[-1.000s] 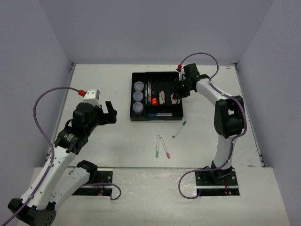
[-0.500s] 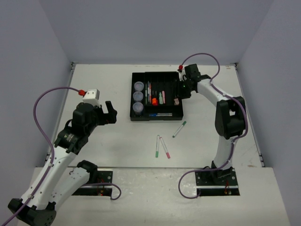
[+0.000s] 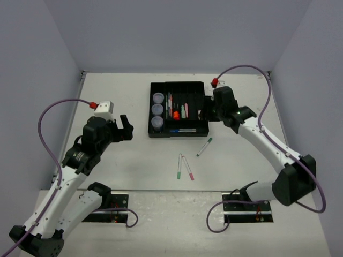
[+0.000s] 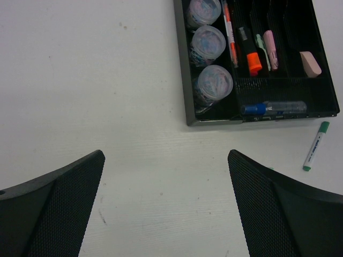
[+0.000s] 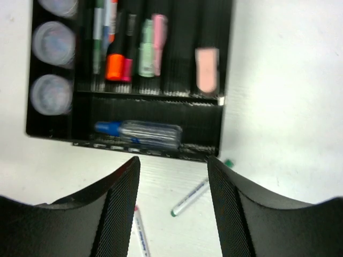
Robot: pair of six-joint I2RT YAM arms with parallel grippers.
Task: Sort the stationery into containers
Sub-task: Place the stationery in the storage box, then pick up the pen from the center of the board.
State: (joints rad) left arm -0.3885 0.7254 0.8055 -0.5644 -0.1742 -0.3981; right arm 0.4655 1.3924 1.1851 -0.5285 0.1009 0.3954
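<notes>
A: Black tray, position?
B: Far middle of the table, long slots running away from the arm bases.

A: Contents?
B: Leftmost slot: three round pots in a row. Next slots: thin pens, then an orange marker, a pale green marker and a pink marker. The pink eraser lies alone in the rightmost narrow slot. The wide slot along the near edge holds a clear tube with a blue cap.

A: Anything outside the tray?
B: Three pens on the table on the tray's near side. A green-capped pen lies tilted, just off the near right corner. Closer to the bases is a pair of pens, one green-tipped and one pink-tipped. Their far ends are close together and their near ends are splayed.

A: Grippers?
B: Right gripper hovers by the tray's near right corner, fingers spread, nothing between them. Left gripper hangs above bare table to the left of the tray, apart from it, fingers wide apart, empty.
</notes>
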